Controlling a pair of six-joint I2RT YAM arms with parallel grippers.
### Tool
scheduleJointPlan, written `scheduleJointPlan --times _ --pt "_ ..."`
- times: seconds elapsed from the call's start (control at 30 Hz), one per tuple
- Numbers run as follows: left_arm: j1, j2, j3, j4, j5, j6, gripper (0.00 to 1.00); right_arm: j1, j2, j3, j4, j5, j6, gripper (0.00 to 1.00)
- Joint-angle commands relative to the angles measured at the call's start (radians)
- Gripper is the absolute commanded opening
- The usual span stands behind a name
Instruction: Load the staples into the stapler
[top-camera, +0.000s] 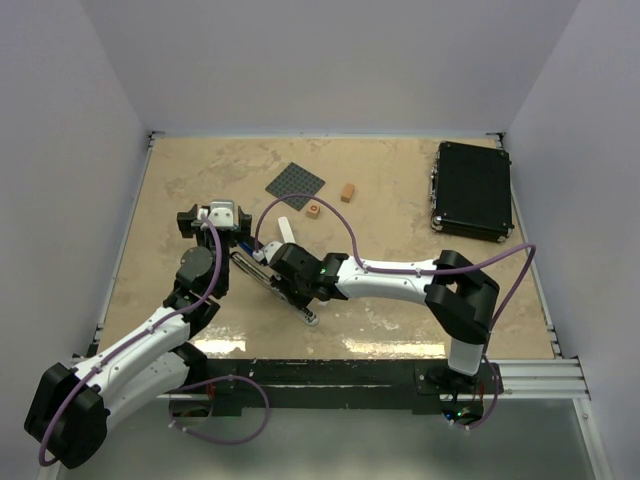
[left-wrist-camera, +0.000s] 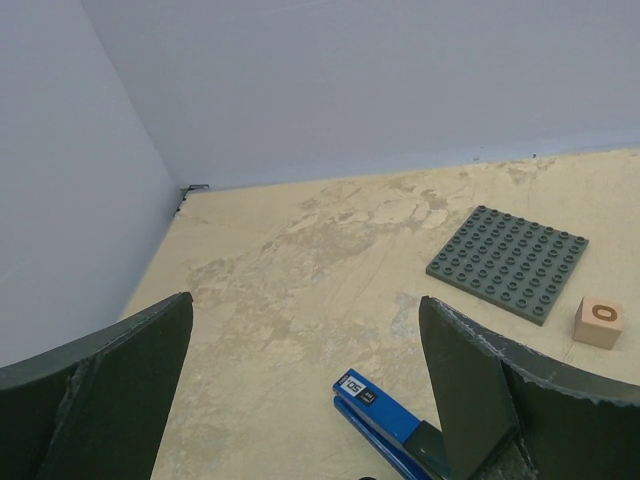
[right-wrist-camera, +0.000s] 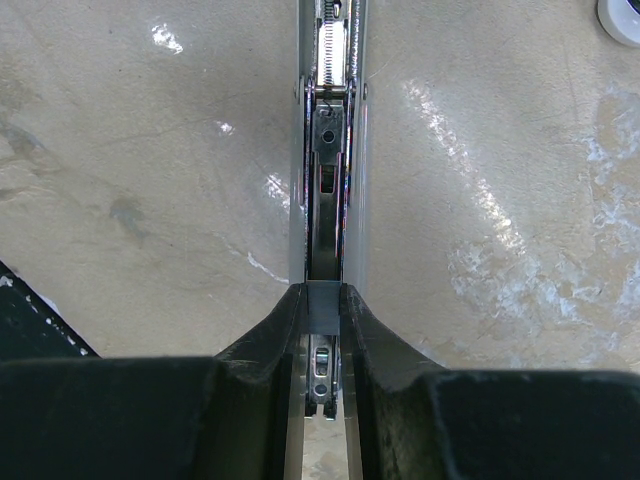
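From the overhead camera, the stapler (top-camera: 248, 266) lies swung open on the counter (top-camera: 190, 170), slanting toward my near edge, and I place everything else against it. My right claw (top-camera: 268, 262) reaches in from the right and sits over the stapler's middle, which I read as lining up on the magazine. My left claw (top-camera: 215, 222) hangs just beyond the stapler's far end, a little to the left and not touching it. I judge it is placed there to steady the body if it skids. A grey studded plate (top-camera: 296, 182) and two orange blocks (top-camera: 314, 210) lie farther beyond the stapler, apart from it.

The left wrist camera shows that claw's fingers (left-wrist-camera: 110, 400) spread wide with nothing between them. The tip of a separate blue object (left-wrist-camera: 385, 420), with a small label, pokes in low in the view, under the claw rather than inside it.

The right wrist camera looks straight along the stapler's bare metal channel (right-wrist-camera: 325, 190), its spring showing at the far end. The right claw is closed on a small dull-grey piece, squarish end-on and about as wide as the channel. I take this to be the staples (right-wrist-camera: 323, 306). They sit directly above the channel and in line with it, held so they can drop between the rails. Whether they touch the rails yet, I cannot tell.
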Motion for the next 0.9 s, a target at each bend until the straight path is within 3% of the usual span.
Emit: scheduleJointPlan --times 0.0,0.57,0.7,0.87 --pt "0.005 -0.007 0.016 0.039 0.011 -0.028 1.00 0.006 0.008 -0.005 0.027 0.009 0.000 0.10" --pt "0.005 -0.008 0.014 0.039 0.017 -0.031 1.00 0.008 -0.004 -0.042 0.053 0.005 0.005 0.11" --pt "0.003 -0.008 0.016 0.038 0.018 -0.034 1.00 0.006 -0.004 -0.036 0.048 0.002 0.008 0.17" --pt "0.005 -0.010 0.014 0.038 0.023 -0.034 1.00 0.006 -0.009 -0.005 0.024 -0.012 0.016 0.32"
